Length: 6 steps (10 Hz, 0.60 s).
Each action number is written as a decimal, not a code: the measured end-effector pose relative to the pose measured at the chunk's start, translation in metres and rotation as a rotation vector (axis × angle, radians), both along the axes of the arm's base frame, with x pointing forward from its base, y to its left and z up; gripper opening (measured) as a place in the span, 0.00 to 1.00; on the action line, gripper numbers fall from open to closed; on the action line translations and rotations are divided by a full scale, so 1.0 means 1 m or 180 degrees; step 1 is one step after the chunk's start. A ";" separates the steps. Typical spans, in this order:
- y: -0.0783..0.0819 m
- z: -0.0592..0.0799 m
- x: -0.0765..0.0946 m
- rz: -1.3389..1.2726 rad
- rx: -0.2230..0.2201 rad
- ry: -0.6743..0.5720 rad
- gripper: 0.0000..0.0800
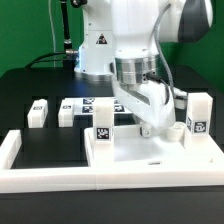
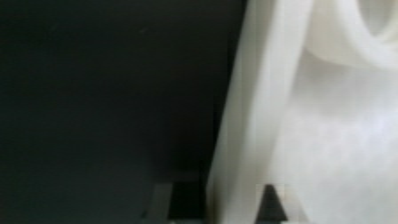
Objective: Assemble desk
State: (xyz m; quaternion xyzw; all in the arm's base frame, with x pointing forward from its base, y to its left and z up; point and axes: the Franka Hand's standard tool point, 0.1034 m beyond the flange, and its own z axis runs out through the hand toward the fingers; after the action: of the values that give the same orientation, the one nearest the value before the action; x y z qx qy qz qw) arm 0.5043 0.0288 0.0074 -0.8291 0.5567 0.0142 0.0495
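The desk's white tabletop (image 1: pixel 150 150) lies flat at the middle of the table. One tagged white leg (image 1: pixel 103 124) stands upright at its corner on the exterior view's left, and a second leg (image 1: pixel 198 114) stands at the corner on the right. My gripper (image 1: pixel 150 127) points down between them at the tabletop's far side. In the wrist view, the tabletop's thin white rim (image 2: pixel 249 120) runs between my two dark fingertips (image 2: pixel 272 202). The gripper (image 2: pixel 228 203) is shut on that rim.
Two loose white legs (image 1: pixel 38 112) (image 1: pixel 68 111) lie on the black table at the exterior view's left, next to the marker board (image 1: pixel 93 104). White border bars (image 1: pixel 60 176) run along the front and left. The robot's base (image 1: pixel 98 45) stands behind.
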 end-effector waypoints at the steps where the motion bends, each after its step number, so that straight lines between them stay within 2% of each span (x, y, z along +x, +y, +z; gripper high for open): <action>1: -0.020 0.001 -0.011 0.0385 0.0018 -0.0011 0.11; 4: -0.057 0.001 -0.024 0.1338 0.0129 -0.0008 0.11; 6: -0.060 0.000 -0.025 0.1693 0.0122 -0.0053 0.10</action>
State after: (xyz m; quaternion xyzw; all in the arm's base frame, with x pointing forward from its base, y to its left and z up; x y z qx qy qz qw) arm 0.4797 -0.0313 0.0077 -0.9453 0.3184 0.0303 0.0642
